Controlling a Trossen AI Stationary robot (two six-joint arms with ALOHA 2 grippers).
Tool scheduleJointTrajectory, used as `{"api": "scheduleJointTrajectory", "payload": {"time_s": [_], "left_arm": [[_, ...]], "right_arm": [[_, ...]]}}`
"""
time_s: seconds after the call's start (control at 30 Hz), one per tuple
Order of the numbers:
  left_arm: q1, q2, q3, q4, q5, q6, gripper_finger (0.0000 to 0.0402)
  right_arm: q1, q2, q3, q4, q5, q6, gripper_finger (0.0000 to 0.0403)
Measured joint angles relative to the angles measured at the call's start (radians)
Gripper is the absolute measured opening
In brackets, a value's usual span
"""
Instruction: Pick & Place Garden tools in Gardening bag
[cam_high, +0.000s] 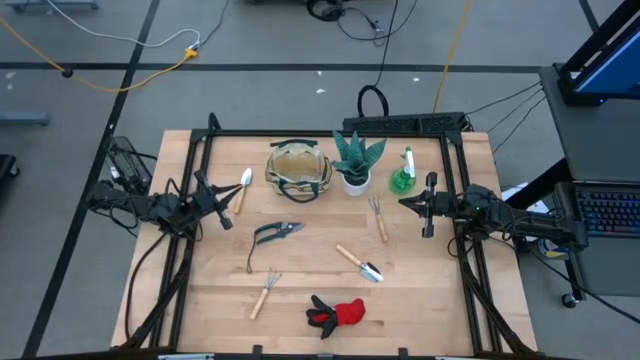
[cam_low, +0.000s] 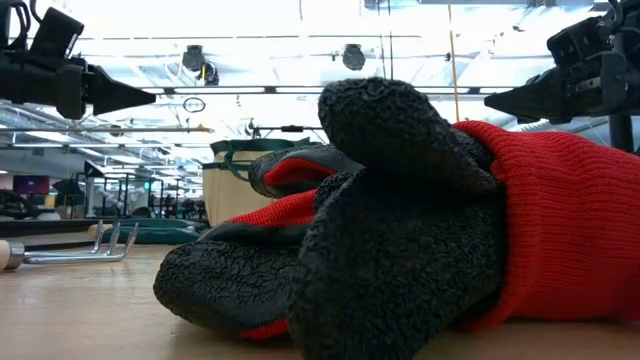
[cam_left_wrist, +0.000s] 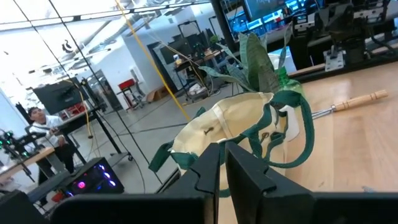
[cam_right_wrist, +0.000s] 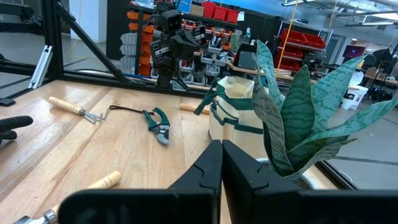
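The tan-olive gardening bag (cam_high: 298, 170) stands upright on its base at the table's far middle, next to the potted plant (cam_high: 355, 160) and the green spray bottle (cam_high: 403, 176). The tools lie flat on the table: a trowel (cam_high: 243, 188), pruning shears (cam_high: 276, 232), a fork (cam_high: 378, 218), a second trowel (cam_high: 360, 264), a rake (cam_high: 264, 293) and red-black gloves (cam_high: 337, 313). My left gripper (cam_high: 226, 204) hovers shut at the table's left, near the first trowel. My right gripper (cam_high: 404, 203) hovers shut at the right, beside the fork. Both are empty.
The black frame rails (cam_high: 455, 190) run along the table's sides and far edge. The gloves (cam_low: 400, 220) fill most of the low view. The right wrist view shows the shears (cam_right_wrist: 155, 121), the rake (cam_right_wrist: 78, 109) and the bag (cam_right_wrist: 239, 115) behind the plant's leaves (cam_right_wrist: 298, 112).
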Motion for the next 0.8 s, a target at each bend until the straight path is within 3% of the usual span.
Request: {"api": "scheduleJointTrajectory", "payload": {"time_s": [0.8], "left_arm": [[0.0,0.0,0.0,0.0,0.0,0.013,0.0031]], "right_arm": [[0.0,0.0,0.0,0.0,0.0,0.0,0.0]]}}
